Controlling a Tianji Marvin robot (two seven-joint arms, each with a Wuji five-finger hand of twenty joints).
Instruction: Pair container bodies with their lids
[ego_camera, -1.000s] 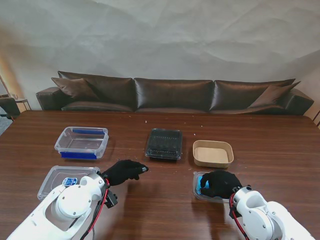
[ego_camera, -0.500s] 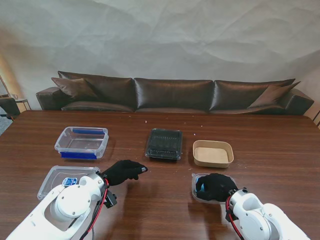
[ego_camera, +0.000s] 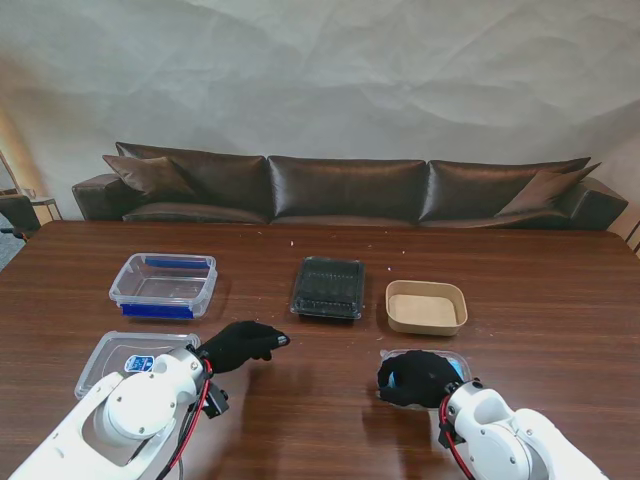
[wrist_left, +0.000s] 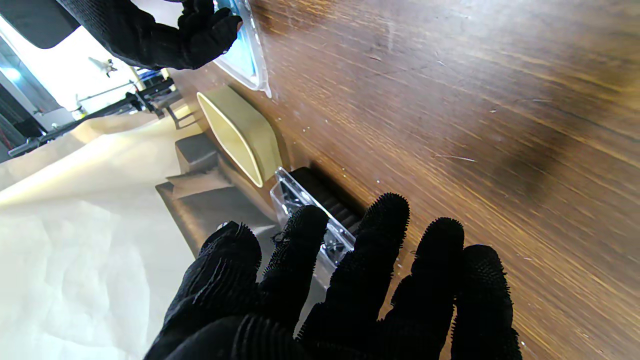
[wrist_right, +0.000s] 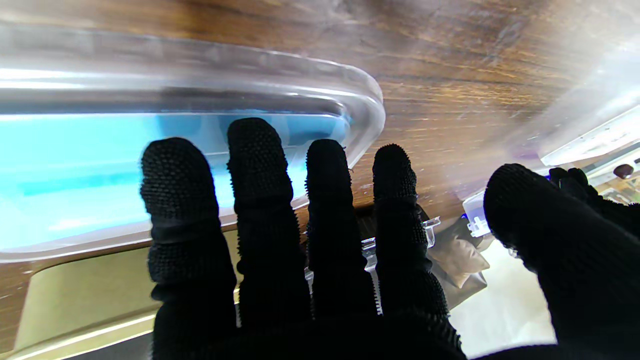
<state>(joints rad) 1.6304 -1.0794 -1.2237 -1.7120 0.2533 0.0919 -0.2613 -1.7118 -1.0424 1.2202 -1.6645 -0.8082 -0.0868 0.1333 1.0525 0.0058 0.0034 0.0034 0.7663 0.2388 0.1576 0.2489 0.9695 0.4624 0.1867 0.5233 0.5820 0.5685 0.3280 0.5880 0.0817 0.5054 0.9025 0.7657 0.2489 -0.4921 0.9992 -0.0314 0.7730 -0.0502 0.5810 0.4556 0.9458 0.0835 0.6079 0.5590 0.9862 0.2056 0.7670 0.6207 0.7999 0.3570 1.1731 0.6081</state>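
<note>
A: What's the right hand (ego_camera: 418, 377) up to?

B: It sits over the clear lid with the blue panel (ego_camera: 455, 362) at the near right of the table (ego_camera: 320, 400). The wrist camera shows its fingers (wrist_right: 260, 165) spread flat over that lid (wrist_right: 150, 150). Whether it actually grips the lid, I cannot tell.

A: And the left hand (ego_camera: 240, 343)?

B: Near left, held over bare wood, fingers (wrist_left: 380, 235) stretched out and holding nothing. It points toward the middle of the table.

A: Where are the container bodies?

B: In a row farther from me. The clear tub with blue clips (ego_camera: 163, 284) is at far left, the black tray with a clear cover (ego_camera: 327, 288) in the middle, and the tan paper bowl (ego_camera: 426, 306) just right of it. The tan bowl lies just beyond the right hand's lid.

A: Any other lid?

B: A large clear lid (ego_camera: 125, 355) lies flat at the near left, partly hidden by the left arm, on the near side of the clear tub.

A: Behind the table?

B: A dark leather sofa (ego_camera: 350, 190) against a pale wall.
</note>
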